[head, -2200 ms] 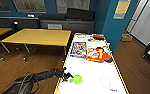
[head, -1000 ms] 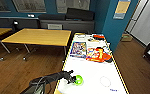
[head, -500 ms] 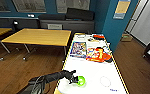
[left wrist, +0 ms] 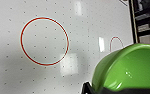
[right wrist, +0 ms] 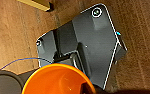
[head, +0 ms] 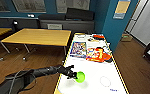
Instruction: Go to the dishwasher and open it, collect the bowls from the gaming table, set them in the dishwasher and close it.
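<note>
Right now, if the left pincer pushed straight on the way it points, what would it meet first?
Probably nothing: the left pincer, holding the green bowl, points across bare white tabletop. Depth is unclear.

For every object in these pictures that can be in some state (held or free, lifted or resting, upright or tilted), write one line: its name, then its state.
green bowl: held at its rim by the left gripper, tilted, over the white table.
orange bowl: close under the right wrist camera, above the wooden floor; grip unclear.
game boxes: lying flat on the white table.
</note>
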Controlling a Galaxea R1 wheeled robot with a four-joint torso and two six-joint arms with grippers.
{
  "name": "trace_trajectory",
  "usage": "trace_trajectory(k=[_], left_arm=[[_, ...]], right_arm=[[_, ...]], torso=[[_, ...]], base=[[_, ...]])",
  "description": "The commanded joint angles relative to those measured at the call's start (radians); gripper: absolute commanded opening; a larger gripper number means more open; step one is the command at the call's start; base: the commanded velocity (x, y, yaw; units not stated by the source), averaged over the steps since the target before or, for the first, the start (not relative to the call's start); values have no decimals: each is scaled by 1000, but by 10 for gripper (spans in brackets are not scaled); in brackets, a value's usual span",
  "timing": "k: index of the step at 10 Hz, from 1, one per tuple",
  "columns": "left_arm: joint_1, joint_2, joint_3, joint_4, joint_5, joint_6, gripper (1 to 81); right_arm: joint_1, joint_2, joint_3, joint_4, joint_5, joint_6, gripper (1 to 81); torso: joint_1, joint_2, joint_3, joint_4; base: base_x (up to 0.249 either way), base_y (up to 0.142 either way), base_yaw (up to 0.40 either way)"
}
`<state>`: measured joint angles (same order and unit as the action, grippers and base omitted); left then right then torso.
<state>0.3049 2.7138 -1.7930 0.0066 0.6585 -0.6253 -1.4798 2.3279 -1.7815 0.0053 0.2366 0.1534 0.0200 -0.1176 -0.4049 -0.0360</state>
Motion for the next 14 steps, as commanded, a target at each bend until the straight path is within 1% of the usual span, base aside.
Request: trace_trajectory(k=[1,2,3,4,5,7,8,9,10,12,14], left_arm=[[-90,-415,457,58,-49,-30,10],[-48,-472,506,73,-77,-30,10],[15,-535,556,121,-110,-30,10],[116,-575,586,179,-152,-30,10],[222,-601,583,251,-201,-30,10],[395,-638,515,312,-292,-28,10],[479,-646,461,320,-356,-28,10],[548,-641,414,314,-384,-30,10],[599,-626,376,309,-408,-30,10],[684,-565,287,305,-413,-31,10],[753,-506,236,308,-412,-30,10]], right_arm=[[14,-33,24,-15,-59,-2,10],[14,-35,24,-15,-59,-2,10],[14,-43,16,-13,-59,0,10],[14,-48,-2,-11,-69,0,10],[11,-43,-22,-10,-82,0,10],[5,-36,-36,-11,-85,0,10],[6,-34,-35,-10,-83,0,10],[6,-32,-33,-11,-83,0,10],[8,-23,-38,-11,-85,0,10],[8,-16,-38,-13,-86,0,10],[5,-13,-36,-11,-86,0,10]], torso=[[0,0,0,0],[0,0,0,0],[0,0,0,0],[0,0,0,0],[0,0,0,0],[0,0,0,0],[0,0,0,0],[0,0,0,0],[0,0,0,0],[0,0,0,0],[0,0,0,0]], base=[[0,0,0],[0,0,0],[0,0,0],[0,0,0],[0,0,0],[0,0,0],[0,0,0],[0,0,0],[0,0,0],[0,0,0],[0,0,0]])
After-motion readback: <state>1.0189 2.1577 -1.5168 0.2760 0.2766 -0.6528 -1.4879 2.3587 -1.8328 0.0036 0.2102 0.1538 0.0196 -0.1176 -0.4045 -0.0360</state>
